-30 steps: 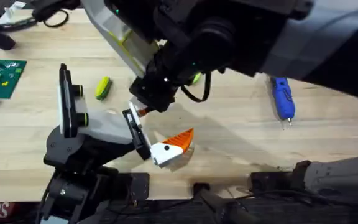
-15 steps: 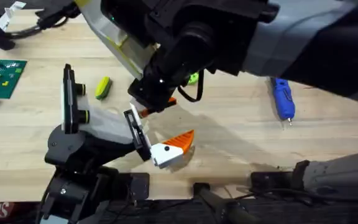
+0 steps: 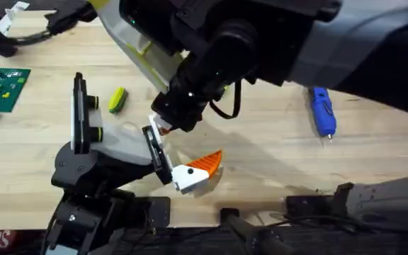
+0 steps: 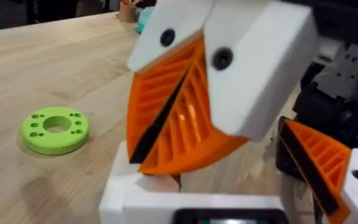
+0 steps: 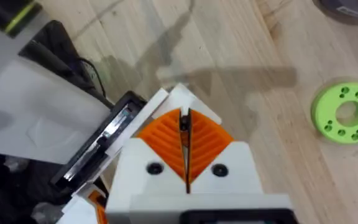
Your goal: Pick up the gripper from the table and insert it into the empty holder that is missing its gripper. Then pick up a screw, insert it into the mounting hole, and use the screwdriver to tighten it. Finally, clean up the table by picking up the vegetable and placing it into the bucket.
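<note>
My right gripper [image 5: 185, 134] is shut on the screw. It holds the screw at the gripper, a white-based finger piece on the far end of the holder [image 3: 156, 152], the black plate on my left arm, also seen as holder [image 5: 107, 138]. My left gripper [image 3: 179, 166] carries two orange-and-white fingers [image 3: 198, 168], spread wide, the far one mostly hidden under the right gripper. The vegetable [image 3: 117, 99] lies on the table left of the holder. The blue screwdriver [image 3: 322, 111] lies at the right. The bucket is hidden.
A green ring [image 5: 345, 113] lies near the right gripper, also the green ring [image 4: 56, 129]. A green circuit board [image 3: 0, 88] sits at the far left with cables behind it. The right arm [image 3: 275, 42] hangs large over the table's middle.
The right gripper, still holding the screw, has edged a little lower toward the holder's far end. The left arm stayed still.
</note>
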You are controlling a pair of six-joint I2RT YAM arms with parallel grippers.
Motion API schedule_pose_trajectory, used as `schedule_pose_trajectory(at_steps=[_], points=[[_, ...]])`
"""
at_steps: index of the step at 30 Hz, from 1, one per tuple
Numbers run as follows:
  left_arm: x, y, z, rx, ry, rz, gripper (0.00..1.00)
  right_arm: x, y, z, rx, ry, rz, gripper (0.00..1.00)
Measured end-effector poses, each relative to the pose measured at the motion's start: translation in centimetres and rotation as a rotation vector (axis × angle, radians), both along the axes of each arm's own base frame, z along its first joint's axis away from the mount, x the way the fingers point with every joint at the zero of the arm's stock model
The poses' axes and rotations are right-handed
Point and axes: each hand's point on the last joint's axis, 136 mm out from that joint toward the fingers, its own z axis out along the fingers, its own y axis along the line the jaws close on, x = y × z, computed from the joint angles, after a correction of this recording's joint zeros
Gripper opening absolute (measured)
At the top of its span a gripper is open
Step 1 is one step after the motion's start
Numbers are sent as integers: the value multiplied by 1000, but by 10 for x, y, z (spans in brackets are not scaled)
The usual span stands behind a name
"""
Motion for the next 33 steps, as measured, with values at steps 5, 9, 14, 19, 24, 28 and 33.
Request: schedule_pose_trajectory(at_steps=[5, 9, 14, 19, 24, 28, 33], points=[[-1, -1, 0, 0, 0, -7, 983, -1, -1, 0, -3, 7, -7, 2], [-1, -1, 0, 0, 0, -8, 983, -1, -1, 0, -3, 7, -8, 2], [-1, -1, 0, 0, 0, -7, 983, -2, -1, 0, -2, 19, -21, 182], [2, 1, 0, 3, -5, 13, 983, 4, -11, -3, -35, 13, -63, 911], [3, 2, 0, 4, -8, 18, 983, 8, -14, -3, -40, 10, -84, 994], [3, 2, 0, 5, -10, 17, 983, 8, -15, -2, -40, 8, -85, 994], [3, 2, 0, 6, -13, 17, 983, 8, -15, -2, -40, 8, -85, 994]])
